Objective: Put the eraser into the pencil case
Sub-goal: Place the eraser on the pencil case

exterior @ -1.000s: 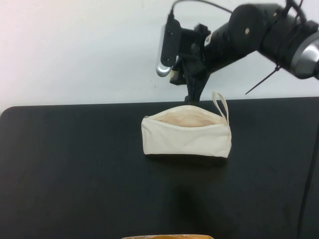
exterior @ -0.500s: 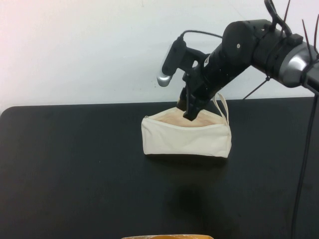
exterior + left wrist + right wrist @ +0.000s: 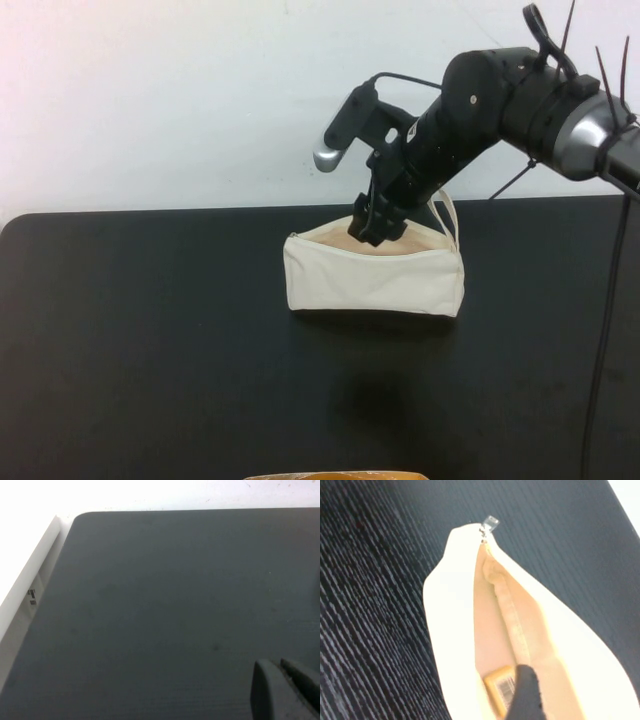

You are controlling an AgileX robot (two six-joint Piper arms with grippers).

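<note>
The cream pencil case (image 3: 374,272) stands on the black table (image 3: 150,350) with its zip open and its loop strap (image 3: 443,215) at the right end. My right gripper (image 3: 374,228) reaches down into the opening from behind. In the right wrist view the eraser (image 3: 498,688), tan with a barcode label, lies inside on the beige lining of the pencil case (image 3: 450,610), beside and partly behind one dark fingertip (image 3: 526,695); the other finger is out of frame. The jaws look spread. My left gripper (image 3: 281,687) is shut and empty over bare table, out of the high view.
The table's rounded far-left corner and a white surface (image 3: 30,575) beyond it show in the left wrist view. A tan object (image 3: 335,476) peeks in at the front edge. A dark cable (image 3: 610,330) hangs at the right.
My right gripper came down from above the pencil case into its opening, then shifted slightly left, and its jaws look wider now. The pencil case has not moved.
</note>
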